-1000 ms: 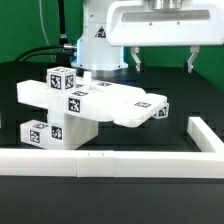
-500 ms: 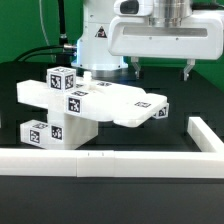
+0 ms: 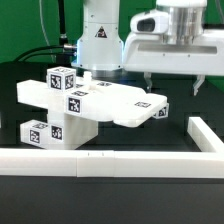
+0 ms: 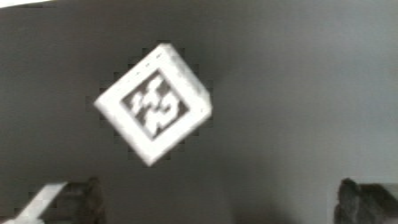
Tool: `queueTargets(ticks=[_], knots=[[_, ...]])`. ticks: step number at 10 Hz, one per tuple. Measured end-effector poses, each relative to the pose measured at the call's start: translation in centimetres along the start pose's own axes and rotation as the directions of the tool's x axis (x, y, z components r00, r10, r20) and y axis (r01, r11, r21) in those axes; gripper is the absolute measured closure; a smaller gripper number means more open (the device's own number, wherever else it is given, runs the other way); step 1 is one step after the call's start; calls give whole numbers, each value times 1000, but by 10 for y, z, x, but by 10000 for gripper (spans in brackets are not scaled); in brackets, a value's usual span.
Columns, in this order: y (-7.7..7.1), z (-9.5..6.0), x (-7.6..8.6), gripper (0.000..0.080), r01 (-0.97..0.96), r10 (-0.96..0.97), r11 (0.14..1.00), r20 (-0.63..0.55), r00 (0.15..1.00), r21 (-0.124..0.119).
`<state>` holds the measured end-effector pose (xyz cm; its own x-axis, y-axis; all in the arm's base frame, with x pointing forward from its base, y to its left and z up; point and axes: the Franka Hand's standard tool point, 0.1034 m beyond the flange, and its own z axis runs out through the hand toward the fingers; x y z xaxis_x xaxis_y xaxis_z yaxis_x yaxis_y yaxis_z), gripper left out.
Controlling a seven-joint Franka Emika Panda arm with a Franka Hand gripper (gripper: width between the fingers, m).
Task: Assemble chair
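Fingers (image 3: 172, 84) of mine stand wide apart and hold nothing, hanging in the air above the desk (image 3: 110, 200) toward the exterior view's right, with the two dark tips pointing down. Through my wrist view I see both tips, one (image 4: 63, 200) at each lower corner of the picture, and between them only the dark surface and a single black-and-white square tag (image 4: 157, 103) turned on its corner like a diamond; what that tag sits on I cannot tell. Going from the nearest thing outward in the exterior view, a long low white border rail (image 3: 80, 160) runs across the front of the desk, and a second stretch of it (image 3: 205, 132) angles back at the exterior view's right. Just behind the front rail sits the chair (image 3: 90, 105), partly joined: matte white blocky pieces stacked at the exterior view's left, several bearing small tags, with a flat slab (image 3: 135, 103) reaching out from them toward the exterior view's right, raised clear of the desk. One of my tips hangs behind the far end of that slab, not touching it; the other is well clear beyond it. Behind everything stands my own glossy white arm base (image 3: 100, 40), with dark cables (image 3: 40, 50) trailing at the exterior view's left.
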<state>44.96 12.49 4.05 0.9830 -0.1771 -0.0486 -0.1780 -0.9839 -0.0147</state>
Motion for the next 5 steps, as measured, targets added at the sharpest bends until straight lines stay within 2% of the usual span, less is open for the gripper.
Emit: queueTargets(ticks=[3, 5], knots=[[2, -2, 2, 150, -6, 6, 1000, 15, 1000, 0], [4, -5, -3, 150, 131, -131, 991, 16, 991, -8]])
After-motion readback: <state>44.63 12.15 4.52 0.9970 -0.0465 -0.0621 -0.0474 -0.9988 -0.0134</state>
